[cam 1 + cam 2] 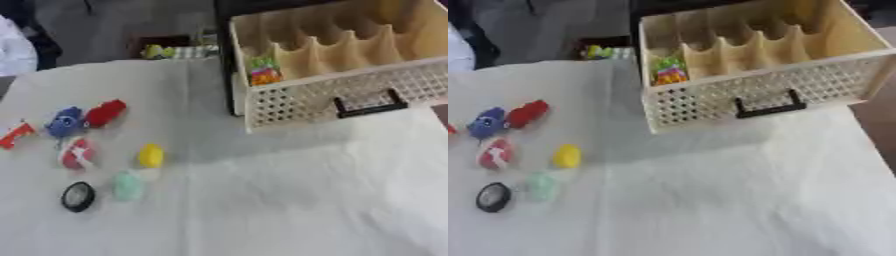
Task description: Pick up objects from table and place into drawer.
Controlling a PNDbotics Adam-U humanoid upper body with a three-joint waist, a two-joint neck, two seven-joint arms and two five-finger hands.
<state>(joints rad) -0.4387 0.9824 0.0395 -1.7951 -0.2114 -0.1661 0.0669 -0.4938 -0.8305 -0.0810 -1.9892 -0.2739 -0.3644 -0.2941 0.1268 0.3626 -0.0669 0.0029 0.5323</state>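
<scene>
Neither hand shows, so their state can't be told. Small blurry objects [105, 145] cluster at nine o'clock on the table [289, 200]; the open drawer [341, 95] at one o'clock holds something colourful [263, 71].

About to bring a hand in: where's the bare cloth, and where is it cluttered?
Free: the white cloth below the drawer, right of the yellow piece, down to the near edge. Crowded: the left side, with the blue toy, red toy, yellow piece, green piece and black disc bunched together.
</scene>
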